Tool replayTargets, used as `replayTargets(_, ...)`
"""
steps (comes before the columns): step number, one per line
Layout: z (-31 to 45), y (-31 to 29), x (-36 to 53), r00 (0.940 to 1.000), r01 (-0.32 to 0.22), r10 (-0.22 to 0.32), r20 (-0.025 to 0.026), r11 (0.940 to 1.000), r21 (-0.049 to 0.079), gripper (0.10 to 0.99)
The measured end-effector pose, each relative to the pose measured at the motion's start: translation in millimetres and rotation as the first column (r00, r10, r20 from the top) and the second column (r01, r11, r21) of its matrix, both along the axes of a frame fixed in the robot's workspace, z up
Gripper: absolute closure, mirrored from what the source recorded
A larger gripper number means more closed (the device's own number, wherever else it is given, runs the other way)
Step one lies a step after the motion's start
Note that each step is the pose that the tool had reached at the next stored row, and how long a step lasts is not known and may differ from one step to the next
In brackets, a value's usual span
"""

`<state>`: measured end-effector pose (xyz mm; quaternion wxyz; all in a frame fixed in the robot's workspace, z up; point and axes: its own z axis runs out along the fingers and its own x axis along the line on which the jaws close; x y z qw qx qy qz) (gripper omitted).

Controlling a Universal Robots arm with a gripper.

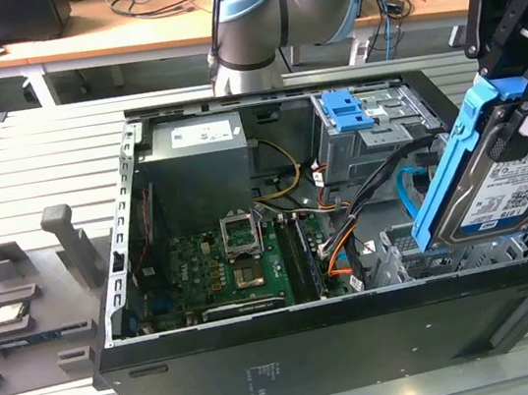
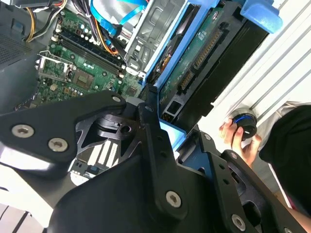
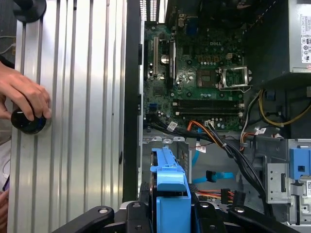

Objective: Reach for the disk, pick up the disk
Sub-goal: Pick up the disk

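The disk (image 1: 512, 182), a silver metal drive with a blue-and-white label and a blue side bracket, hangs tilted above the open computer case's corner at the exterior view's right. My black gripper (image 1: 520, 98) is shut on its upper end and holds it clear of the drive cage (image 1: 405, 241). In the first wrist view the disk's blue bracket (image 3: 170, 187) stands edge-on between the gripper (image 3: 170, 219) linkages. The second wrist view shows the disk's circuit-board underside (image 2: 197, 60) running away from the gripper (image 2: 163, 138).
The open computer case (image 1: 269, 366) holds a motherboard (image 1: 224, 263), orange and blue cables (image 1: 341, 246) and a bright blue latch (image 1: 348, 110). A grey fixture (image 1: 23, 313) with a small chip lies at the exterior view's left. A person's hand (image 3: 24, 94) grips a black knob beside the case.
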<state>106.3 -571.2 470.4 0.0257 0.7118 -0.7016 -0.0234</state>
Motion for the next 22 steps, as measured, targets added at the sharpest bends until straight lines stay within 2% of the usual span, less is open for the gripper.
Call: replayTargets(22,-10.3,0.9,3.9,1.0000,0.000,0.000,0.0000,1.0000,0.000,0.718)
